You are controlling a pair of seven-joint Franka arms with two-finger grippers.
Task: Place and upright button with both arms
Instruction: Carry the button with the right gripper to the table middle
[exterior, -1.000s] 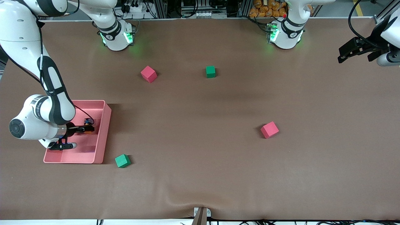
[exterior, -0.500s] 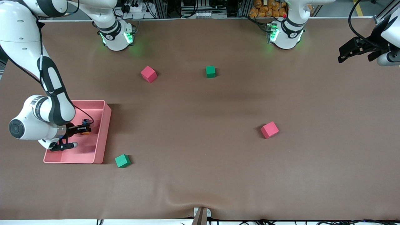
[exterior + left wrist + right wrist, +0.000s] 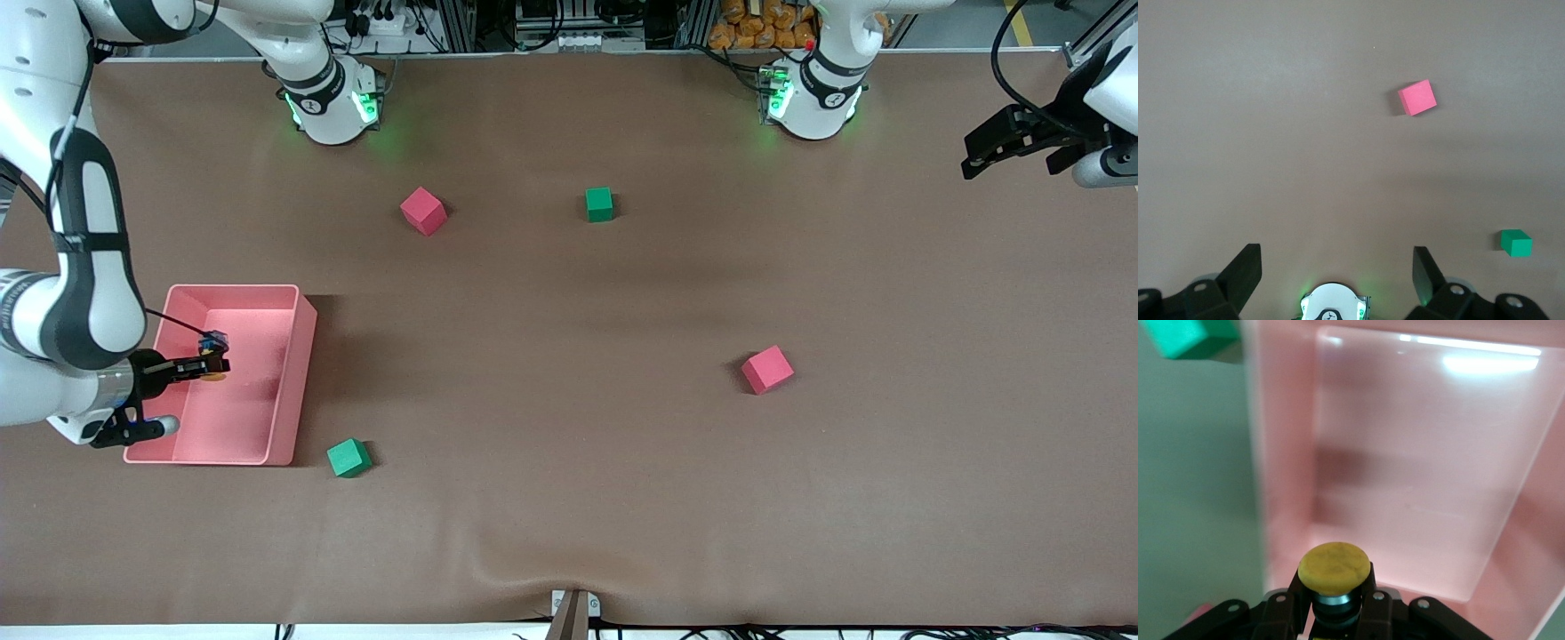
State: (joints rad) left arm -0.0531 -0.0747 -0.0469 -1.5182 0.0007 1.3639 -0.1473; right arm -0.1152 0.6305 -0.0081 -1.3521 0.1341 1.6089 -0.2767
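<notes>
My right gripper (image 3: 212, 364) is shut on the button (image 3: 213, 357), a tiny cylinder with an orange cap and a bluish end, and holds it over the pink tray (image 3: 302, 356). In the right wrist view the orange cap (image 3: 1334, 568) sits between the black fingers above the tray's floor (image 3: 1418, 473). My left gripper (image 3: 996, 147) hangs open and empty in the air over the left arm's end of the table; its spread fingers (image 3: 1245, 273) frame bare cloth.
A green cube (image 3: 348, 458) lies just outside the tray's corner, nearer the front camera. A pink cube (image 3: 423, 211) and a green cube (image 3: 599, 204) lie near the bases. Another pink cube (image 3: 767, 369) lies mid-table toward the left arm's end.
My right gripper has risen and drawn back toward the right arm's end of the table, carrying the button with it over the tray. The left arm has not moved.
</notes>
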